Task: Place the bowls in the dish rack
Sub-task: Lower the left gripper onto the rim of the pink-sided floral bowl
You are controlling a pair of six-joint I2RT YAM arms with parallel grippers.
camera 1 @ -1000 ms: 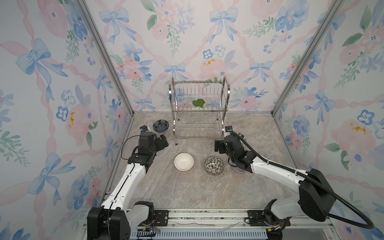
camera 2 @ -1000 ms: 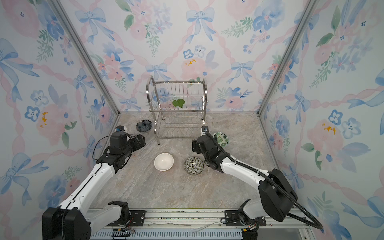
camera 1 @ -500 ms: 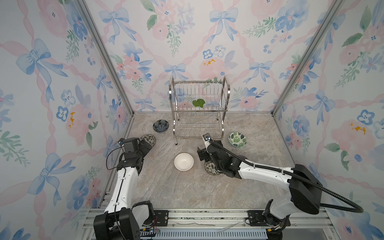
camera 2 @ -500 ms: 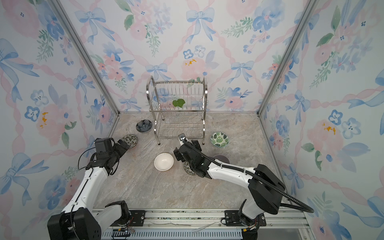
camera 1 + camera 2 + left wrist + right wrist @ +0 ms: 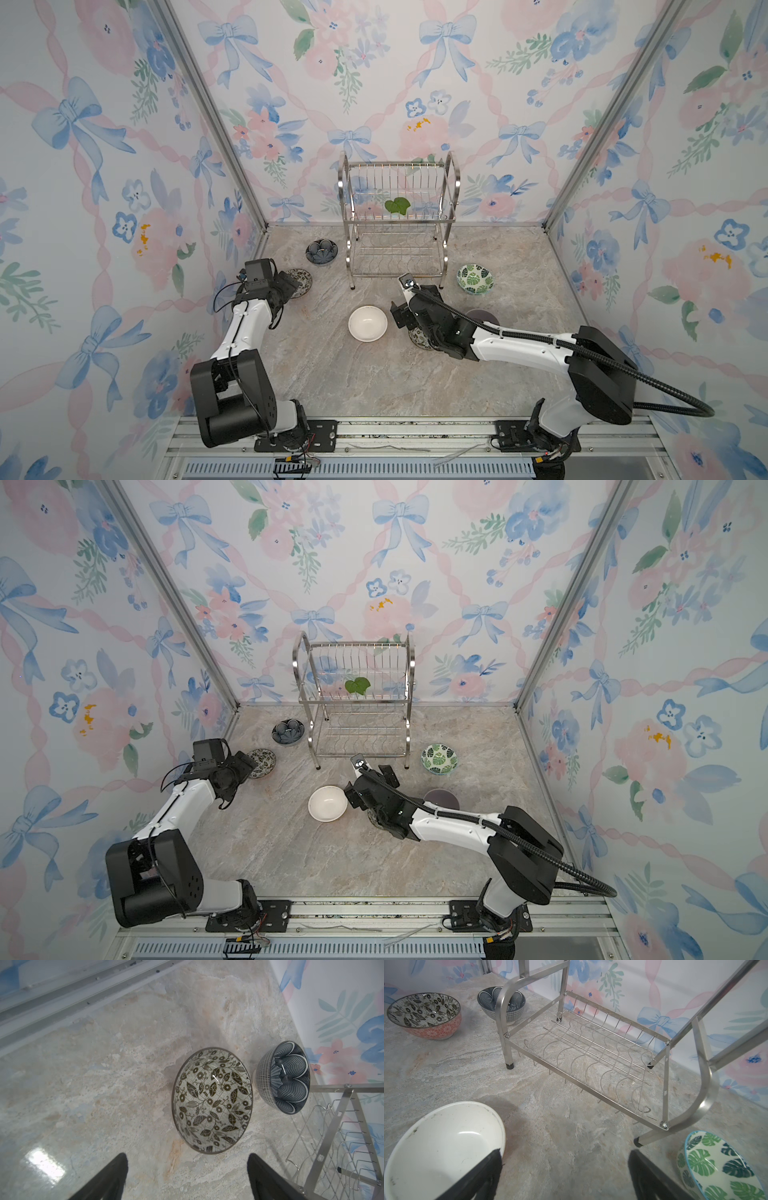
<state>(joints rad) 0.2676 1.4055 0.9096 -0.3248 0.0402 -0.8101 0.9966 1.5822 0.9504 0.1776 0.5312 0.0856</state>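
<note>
Six bowls sit on the marble table point(image 5: 374, 382) and none is in the dish rack point(image 5: 508, 1049), so loading has yet to begin. The left gripper point(image 5: 187, 1156) hangs spread wide and empty just short of the black-and-white floral bowl point(image 5: 212, 1101). The right gripper point(image 5: 564, 1152) is equally spread and empty, one finger over the rim of the white bowl point(image 5: 444, 1147), with the leaf-print bowl point(image 5: 720, 1167) on its other side. For a sound pickup I would lower one finger inside the rim and one outside, then close squarely across the wall so the bowl cannot swivel. Room is tight on the left: the dark blue bowl point(image 5: 284, 1078) stands just beside the floral one, near the rack's leg and the side wall, so lifting straight up before swinging looks safest. A second floral bowl point(image 5: 417, 338) lies partly under the right arm, with the lavender bowl point(image 5: 484, 316) beside it. Both rack shelves look open from the front.
</note>
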